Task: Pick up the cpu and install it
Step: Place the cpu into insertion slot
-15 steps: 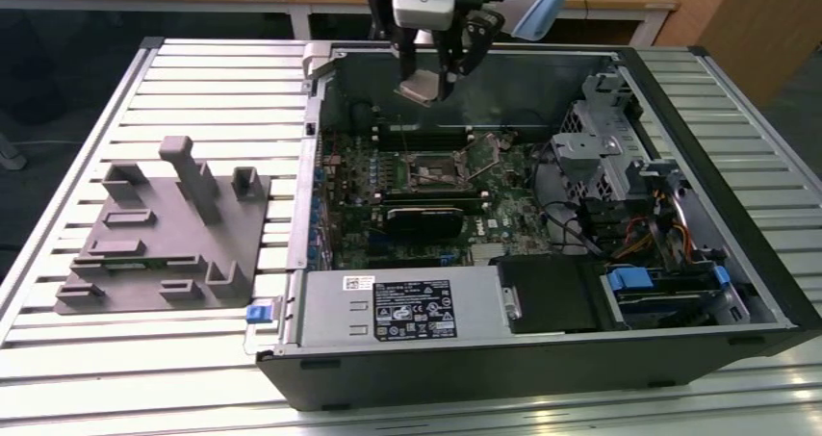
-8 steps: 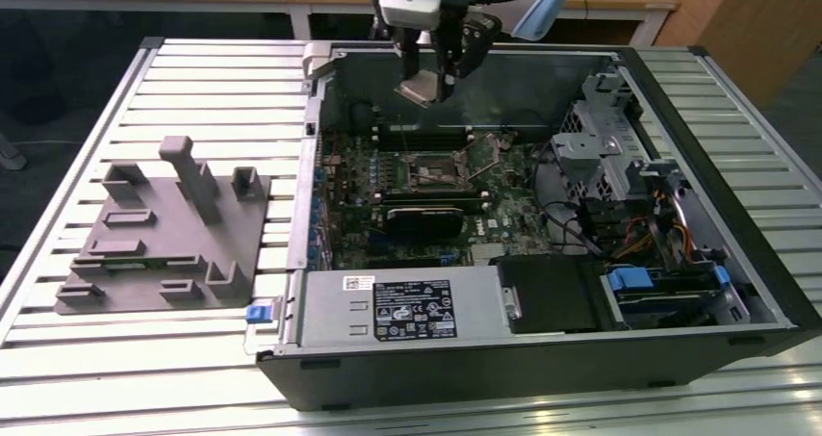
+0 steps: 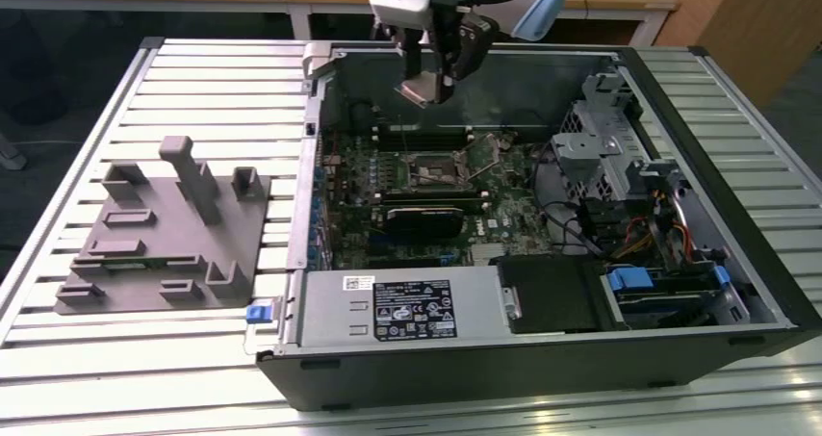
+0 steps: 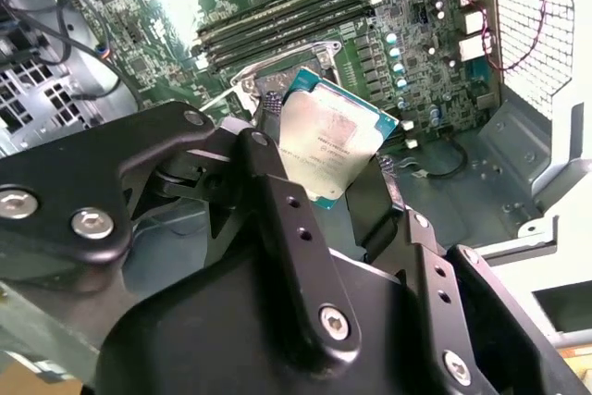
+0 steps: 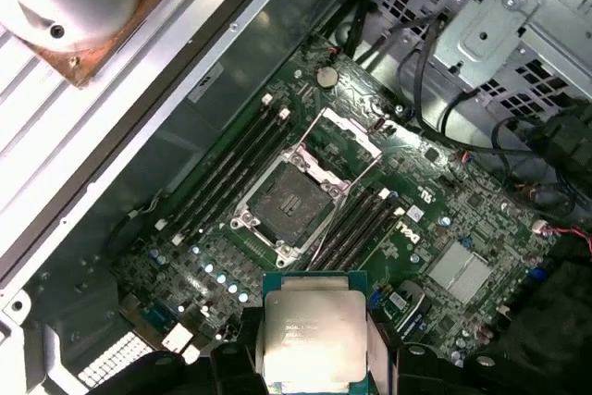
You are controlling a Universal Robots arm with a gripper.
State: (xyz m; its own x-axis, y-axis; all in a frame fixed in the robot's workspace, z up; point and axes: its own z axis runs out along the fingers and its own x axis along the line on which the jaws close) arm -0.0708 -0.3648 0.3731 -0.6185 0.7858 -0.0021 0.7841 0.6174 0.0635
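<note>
Cpu (image 5: 310, 330) clamped in gripper (image 4: 324, 159), hovering above open motherboard socket (image 5: 294, 193) inside computer case (image 3: 540, 373).

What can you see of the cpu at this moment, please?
The cpu is a small flat square chip: pale silver-grey metal lid with faint print, on a green board rim. The hand is shut on two opposite edges, holding it in the air over the motherboard, apart from the empty open socket.

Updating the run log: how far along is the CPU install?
Done: pickup; the small square silver-topped cpu is clamped in the black gripper. In hand: it hangs over the green motherboard inside the open black case. Left: seating; the square metal socket frame stands open with nothing in it.
</note>
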